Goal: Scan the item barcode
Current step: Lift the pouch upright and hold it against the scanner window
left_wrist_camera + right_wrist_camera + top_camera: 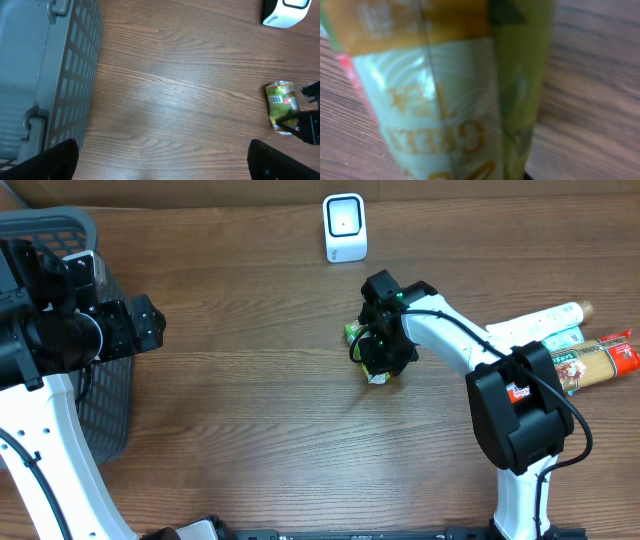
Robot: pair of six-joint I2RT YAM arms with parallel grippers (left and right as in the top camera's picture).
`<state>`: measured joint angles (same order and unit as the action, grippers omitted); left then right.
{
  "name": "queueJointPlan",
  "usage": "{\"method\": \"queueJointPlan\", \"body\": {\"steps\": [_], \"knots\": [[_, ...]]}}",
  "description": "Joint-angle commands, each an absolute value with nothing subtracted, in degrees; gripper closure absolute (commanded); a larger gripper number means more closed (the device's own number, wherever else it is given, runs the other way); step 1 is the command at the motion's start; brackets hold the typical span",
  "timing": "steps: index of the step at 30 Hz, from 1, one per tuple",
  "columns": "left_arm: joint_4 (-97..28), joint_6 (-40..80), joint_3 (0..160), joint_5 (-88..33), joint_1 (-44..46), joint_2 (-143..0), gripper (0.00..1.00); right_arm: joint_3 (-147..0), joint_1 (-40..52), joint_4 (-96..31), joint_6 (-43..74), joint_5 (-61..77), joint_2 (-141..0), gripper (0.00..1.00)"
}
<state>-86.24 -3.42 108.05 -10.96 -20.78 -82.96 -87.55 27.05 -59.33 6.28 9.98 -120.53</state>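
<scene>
Hanging low over the middle of the wooden table, the right gripper sits directly on top of the green packet. From overhead, only a green sliver of the packet shows at the gripper's left edge and a pale corner below it.

The left wrist view shows the packet lying flat on the wood with a small barcode panel facing up. The right arm's dark fingers are at its lower right end, one of them overlapping the packet's corner. The right wrist camera is filled by the blurred packet, pale green with a yellow band and gold lettering, and none of its own fingers show. Whether the jaws have pinched the packet or only stand around it cannot be told from these views.

The white scanner stands upright near the far edge of the table, well apart from the packet.

The left gripper hovers beside the grey basket at the left of the table. Its fingertips are spread wide, with nothing but bare wood between them.

At the right edge lie a white tube and a pasta packet, partly hidden behind the right arm.
</scene>
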Motion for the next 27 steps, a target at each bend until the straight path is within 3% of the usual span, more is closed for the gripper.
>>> {"method": "queueJointPlan", "body": {"steps": [1, 5, 12, 17, 23, 27], "knots": [[-86.4, -4.5, 108.4, -11.4, -21.0, -83.2, 0.00, -93.0, 26.8, -62.6, 5.5, 6.1, -119.6, 0.95], [-86.4, -4.5, 108.4, -11.4, -21.0, -83.2, 0.01, -102.3, 26.9, -68.2, 6.2, -1.4, -119.6, 0.96], [-86.4, -4.5, 108.4, -11.4, -21.0, -83.2, 0.01, -118.7, 27.6, -71.1, 8.6, -28.4, -119.6, 0.96], [-86.4, -4.5, 108.4, -11.4, -21.0, -83.2, 0.00, -119.2, 28.6, -55.4, -2.8, -43.3, -119.8, 0.96], [-86.3, -4.5, 108.4, -11.4, -21.0, -83.2, 0.00, -119.2, 28.3, -33.1, -12.1, -43.7, -120.5, 0.96], [-86.3, -4.5, 108.4, -11.4, -21.0, -83.2, 0.00, -119.2, 28.3, -22.5, -25.6, -42.4, -122.8, 0.96]]}}
